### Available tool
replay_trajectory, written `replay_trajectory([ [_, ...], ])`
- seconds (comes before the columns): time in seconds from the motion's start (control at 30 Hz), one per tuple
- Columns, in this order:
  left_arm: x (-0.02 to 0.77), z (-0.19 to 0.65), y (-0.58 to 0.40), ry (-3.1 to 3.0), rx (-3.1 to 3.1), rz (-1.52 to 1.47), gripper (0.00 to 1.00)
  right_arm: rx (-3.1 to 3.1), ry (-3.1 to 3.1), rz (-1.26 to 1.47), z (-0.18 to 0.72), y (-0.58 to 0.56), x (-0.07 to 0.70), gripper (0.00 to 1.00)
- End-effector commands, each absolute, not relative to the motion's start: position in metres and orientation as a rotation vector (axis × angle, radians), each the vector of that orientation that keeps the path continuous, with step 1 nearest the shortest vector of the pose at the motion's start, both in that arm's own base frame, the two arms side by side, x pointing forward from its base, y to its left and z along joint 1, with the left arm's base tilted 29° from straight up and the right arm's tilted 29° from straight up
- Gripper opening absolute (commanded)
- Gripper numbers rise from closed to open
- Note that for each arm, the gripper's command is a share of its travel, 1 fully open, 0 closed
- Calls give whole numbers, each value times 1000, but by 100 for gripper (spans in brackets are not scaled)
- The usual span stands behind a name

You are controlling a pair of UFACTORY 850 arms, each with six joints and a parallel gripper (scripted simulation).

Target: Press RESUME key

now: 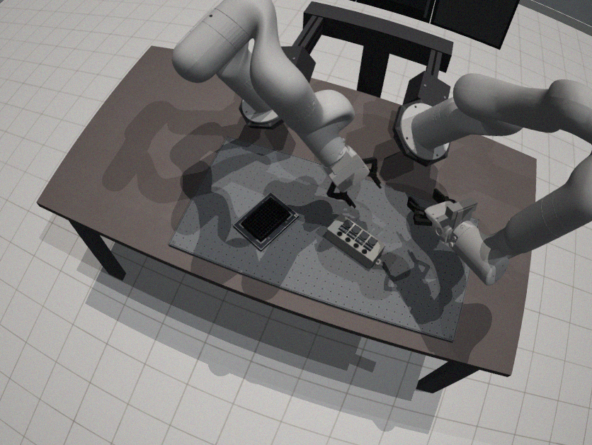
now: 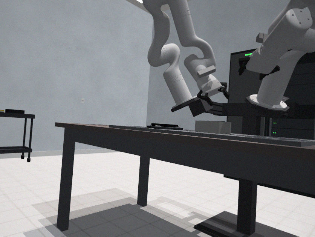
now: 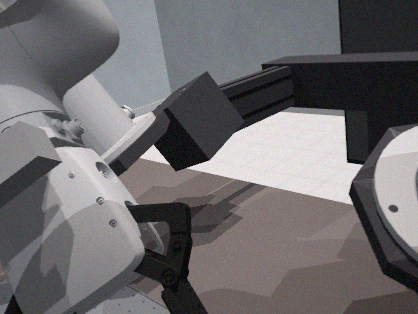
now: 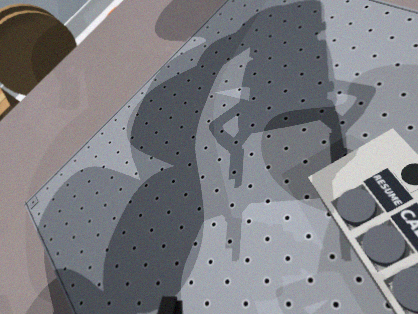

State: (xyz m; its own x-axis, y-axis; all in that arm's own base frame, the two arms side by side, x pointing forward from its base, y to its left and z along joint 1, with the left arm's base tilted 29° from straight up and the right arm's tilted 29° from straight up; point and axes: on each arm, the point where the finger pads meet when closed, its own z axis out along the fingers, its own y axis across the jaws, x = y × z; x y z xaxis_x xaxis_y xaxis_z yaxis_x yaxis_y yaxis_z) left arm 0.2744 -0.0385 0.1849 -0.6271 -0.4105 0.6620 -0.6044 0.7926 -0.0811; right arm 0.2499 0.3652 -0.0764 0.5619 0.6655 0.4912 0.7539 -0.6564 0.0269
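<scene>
Hovering off panel (image 1: 350, 246) (image 2: 212, 126) (image 4: 345, 175) edge w/ room between, R end effector (image 1: 367, 196) (image 2: 219, 100) (image 3: 102, 306) apart, L end effector (image 1: 420, 207) (image 2: 251, 74) too.

top view looked steeply down over whole table (image 1: 100, 186) (image 2: 178, 154) (image 3: 300, 237) (image 4: 70, 135); exterior faced it from near tabletop height; left wrist looked across toward black stand (image 1: 377, 30) (image 2: 233, 109) (image 3: 327, 85); right wrist looked down, closer, sharing operator panel (image 1: 355, 242) (image 2: 212, 126) (image 4: 372, 220) with top.

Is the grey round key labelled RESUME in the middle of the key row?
No, the RESUME key sits at the row's end.
</scene>
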Motion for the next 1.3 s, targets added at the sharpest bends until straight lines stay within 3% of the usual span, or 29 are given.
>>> replay_trajectory([
  [0.0,275,185,-39,-2334,748,393,100,-2606,-1198,-703,-76,366,250,100],
  [1.27,267,202,-42,-2364,743,382,100,-2606,-1198,-703,-76,366,250,100],
])
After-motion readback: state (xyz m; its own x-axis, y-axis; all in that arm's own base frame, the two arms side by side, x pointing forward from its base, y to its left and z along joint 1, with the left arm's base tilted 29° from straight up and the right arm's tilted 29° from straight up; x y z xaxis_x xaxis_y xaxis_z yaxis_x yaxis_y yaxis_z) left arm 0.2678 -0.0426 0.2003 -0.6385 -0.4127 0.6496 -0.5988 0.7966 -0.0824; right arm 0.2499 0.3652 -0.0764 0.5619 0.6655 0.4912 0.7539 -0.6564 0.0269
